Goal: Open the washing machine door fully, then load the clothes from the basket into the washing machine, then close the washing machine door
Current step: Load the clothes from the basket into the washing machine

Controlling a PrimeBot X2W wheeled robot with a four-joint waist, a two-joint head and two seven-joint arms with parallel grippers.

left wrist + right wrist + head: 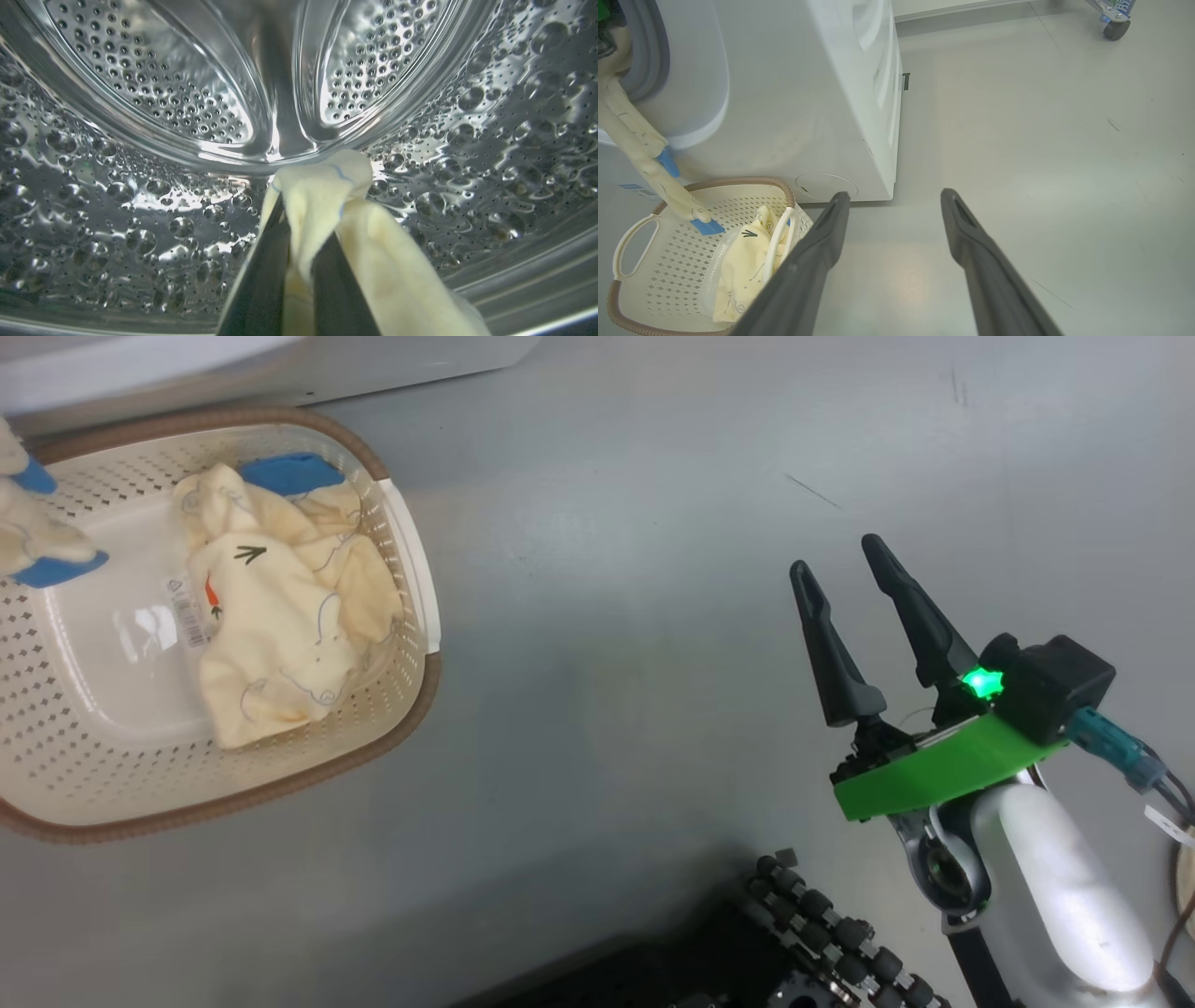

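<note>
The left pincer [303, 219] is deep inside the washing machine's steel drum [140, 93], its two dark fingers drawn nearly together and clamped on a cream-yellow garment [322, 186]. The cloth bunches over the fingertips and falls away to the lower right of the left wrist view, with a thin blue line printed on it. The perforated drum wall curves around the pincer on all sides.

The right pincer [837, 556] hangs over the bare grey floor [653, 523], well apart from the basket [411, 691]. Its fingers are spread wide with nothing between them.

The right wrist view looks past that pincer [894, 195] to the white washing machine [794, 93] from outside. There the held garment [640, 140] trails out over the grey gasket [649, 46] and down to the basket [738, 179], which stands on the floor just in front of the machine. A blue cuff [707, 227] dangles at the garment's end over the basket's inside (whether it touches the plastic cannot be told).

The head view gives the basket from above, with the rest of the clothes [280, 616] heaped against its right side and the dangling end at the left edge [28, 532].
</note>
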